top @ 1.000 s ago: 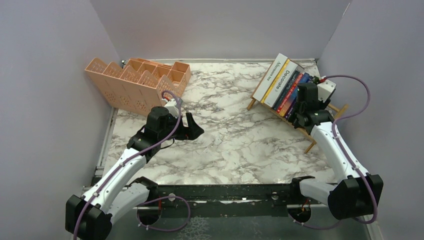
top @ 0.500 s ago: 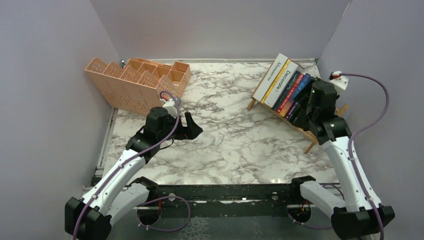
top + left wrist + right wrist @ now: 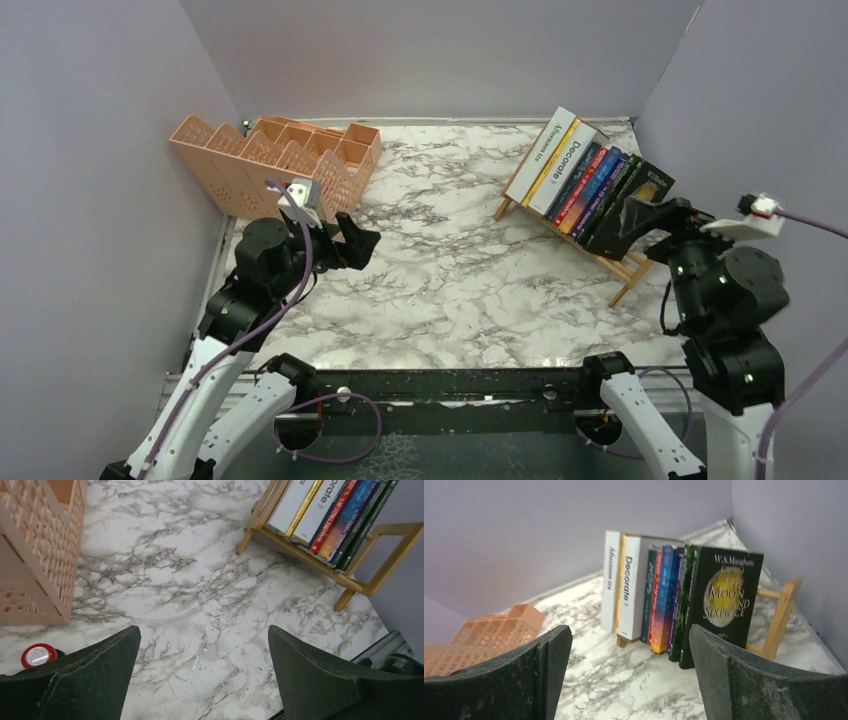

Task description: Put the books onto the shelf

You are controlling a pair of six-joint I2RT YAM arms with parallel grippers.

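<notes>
Right gripper (image 3: 628,630): my jaws stand wide apart and nothing lies between the fingers. It hangs above the table (image 3: 450,270), aimed at the books (image 3: 664,600) and clear of them, off the right end of the row.

Left gripper (image 3: 203,630): my jaws are likewise spread wide and hold nothing. It is raised over the marble on the left side, near the right end of the peach lattice organizer (image 3: 275,165) and not touching it. It is well apart from the books.

Books: all that I can see stand on the shelf (image 3: 781,615), packed side by side with spines facing out toward the table. From the left end of the row come a white book (image 3: 610,580), a thin yellow one (image 3: 622,585), the white-spined "Decorate" (image 3: 630,587), then dark, red, blue and dark green spines pressed close. A black book (image 3: 724,605) titled "The Moon and Sixpence" closes the right end, its cover in full view from my right wrist. I can make out no book lying on the marble.

Shelf: the light-wood rack sits at the far right of the table, close to the right wall. Its wooden end frame shows just beyond the black book. The organizer sits at the far left, against the left wall.
</notes>
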